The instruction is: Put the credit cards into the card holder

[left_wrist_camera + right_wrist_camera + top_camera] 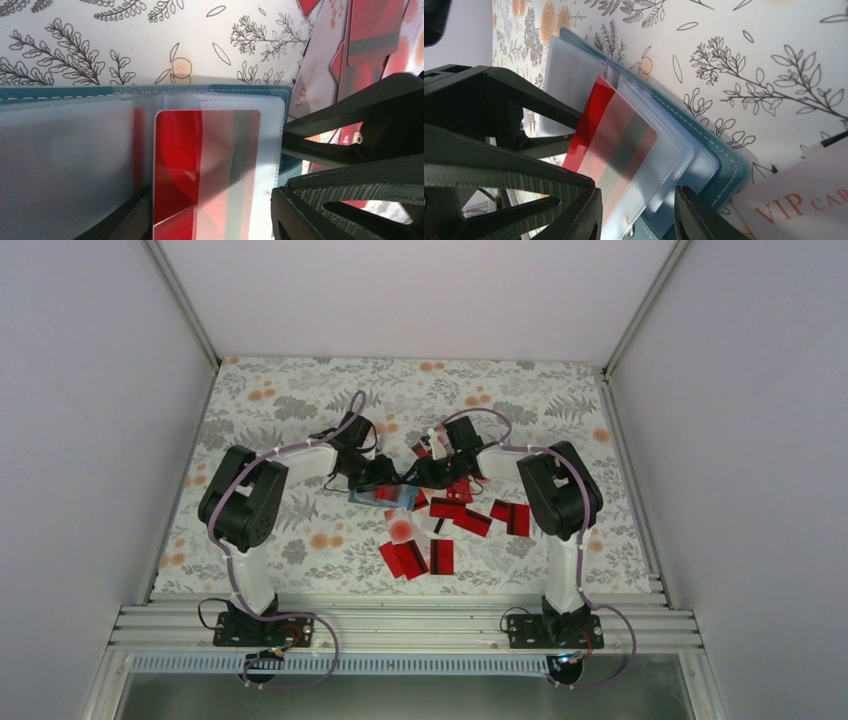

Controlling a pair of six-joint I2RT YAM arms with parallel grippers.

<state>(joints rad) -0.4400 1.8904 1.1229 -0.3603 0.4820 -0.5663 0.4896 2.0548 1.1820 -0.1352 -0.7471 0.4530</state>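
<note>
Teal-blue and lying open on the flowery cloth (300, 410), the card holder (716, 157) sits in the middle of the table, between the two arms. Its clear sleeves (65, 160) fan out like pages. One red card (175, 160) sits inside a sleeve, and the foggy plastic covers most of it.

The right gripper (636, 205) is at the holder's edge, with its fingers apart. The left gripper (210, 215) has its jaws wide apart and holds nothing. The red card in its sleeve lies in the gap between them.

The other credit cards (410, 558) lie loose in a messy heap just beside the holder, to its right and nearer the arm bases, and some lie on top of each other. A pale card (799, 200) with red letters "VIP" lies right by the holder's corner, cut off at the edge of the picture.

From above, both grippers crowd over the holder, so only a small blue bit shows. In the left wrist view the right gripper's black fingers block much of the heap, and the bottom of the red card is cut off. In the right wrist view the left gripper is a big black shape covering the left side.
</note>
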